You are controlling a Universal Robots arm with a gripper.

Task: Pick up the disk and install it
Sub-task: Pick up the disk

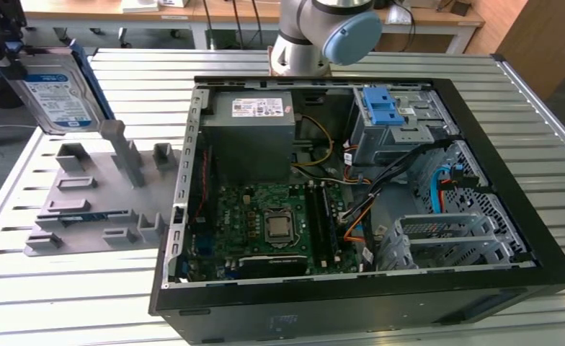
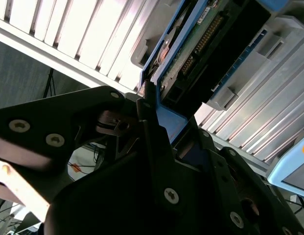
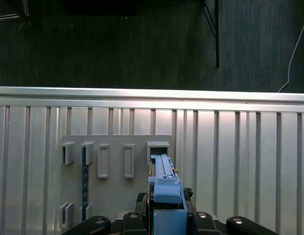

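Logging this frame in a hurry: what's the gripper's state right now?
Gripper: shut on the disk, gripping its blue bracket, with the disk lifted clear of the grey holder.

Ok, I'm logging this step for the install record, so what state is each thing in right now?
the disk: lifted off the table, upright, gripped by its blue bracket.
claw: shut on the disk.
grey holder: flat on the table, the disk not in it.
computer case: lying on its side, panel off, inside exposed.
blue latch: on the drive cage; latched or not, cannot tell.
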